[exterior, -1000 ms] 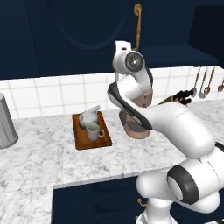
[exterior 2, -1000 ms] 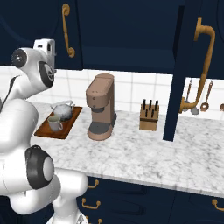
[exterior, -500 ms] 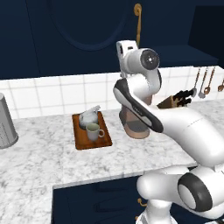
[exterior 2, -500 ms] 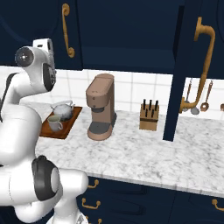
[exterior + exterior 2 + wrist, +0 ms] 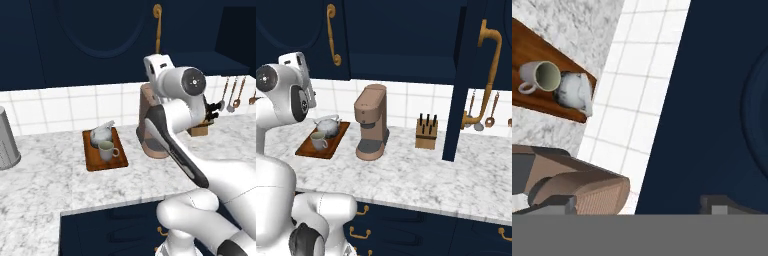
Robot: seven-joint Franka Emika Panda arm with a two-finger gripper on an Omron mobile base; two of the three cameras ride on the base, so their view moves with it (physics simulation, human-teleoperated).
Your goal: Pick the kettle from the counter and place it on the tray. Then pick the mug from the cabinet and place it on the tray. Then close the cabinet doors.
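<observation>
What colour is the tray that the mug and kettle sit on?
The tray is dark reddish-brown wood, clearest in the left base view.

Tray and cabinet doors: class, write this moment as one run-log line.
kettle: on tray | mug: on tray, beside kettle | end effector: open, empty, facing left cabinet door | right cabinet door: open

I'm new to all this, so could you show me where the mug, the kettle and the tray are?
mug (image 5: 106, 150), left base view, on its outer wall.
kettle (image 5: 328, 126), right base view, on its rounded body.
tray (image 5: 109, 163), left base view, on its bare front part.
</observation>
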